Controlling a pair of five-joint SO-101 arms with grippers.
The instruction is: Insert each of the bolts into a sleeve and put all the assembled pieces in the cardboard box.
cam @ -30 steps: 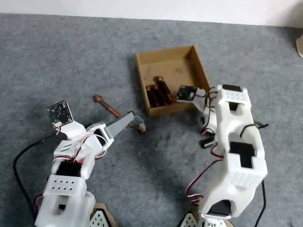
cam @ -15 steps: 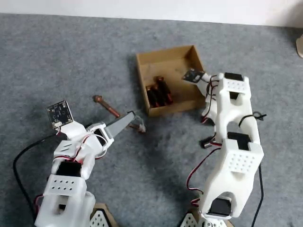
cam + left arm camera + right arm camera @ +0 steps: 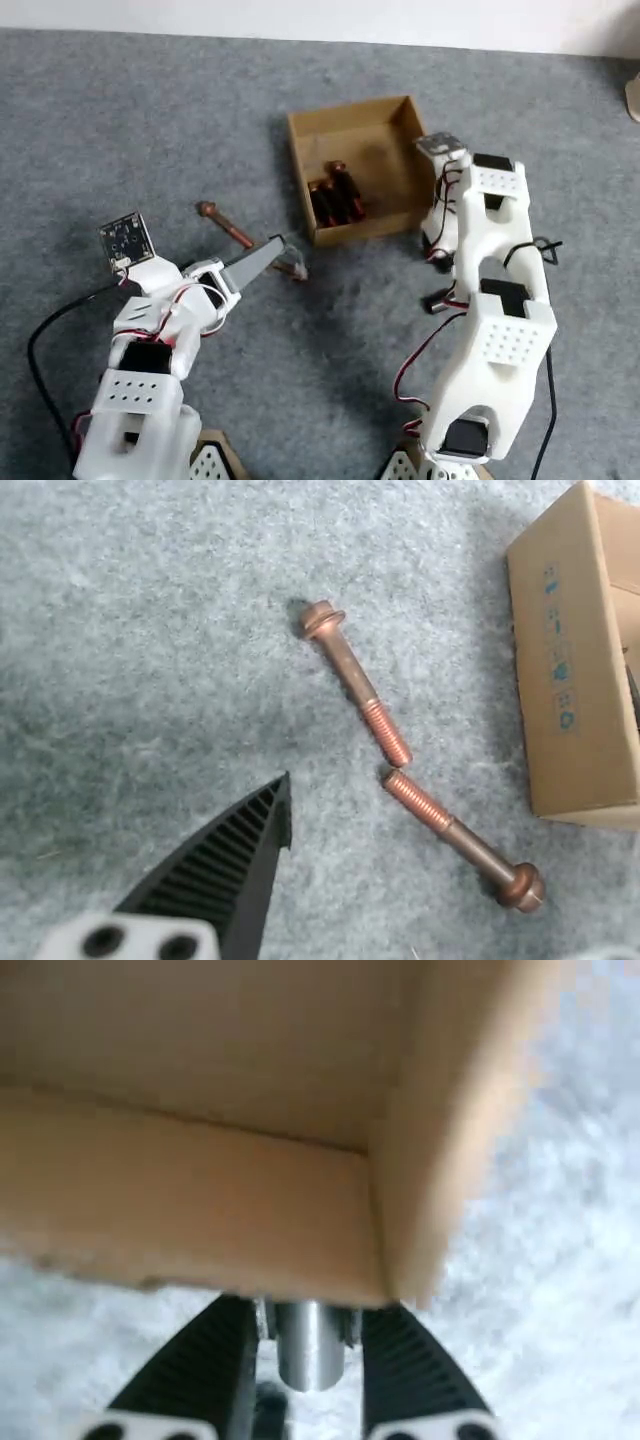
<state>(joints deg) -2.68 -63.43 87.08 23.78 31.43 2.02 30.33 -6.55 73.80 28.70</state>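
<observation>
My right gripper is clamped on a short silver metal sleeve, pinched between its black ribbed fingers. It hangs just outside a corner of the brown cardboard box. Seen from above, that arm is beside the box's right wall. Inside the box, dark sleeved pieces with copper heads lie side by side near the front-left corner. My left gripper is spread apart with nothing in it, low over the grey carpet, left of the box's front corner. Two copper-coloured bolts lie there end to end, threaded tips almost touching. The first bolt is farther from the box, and the second bolt is just beside its wall.
</observation>
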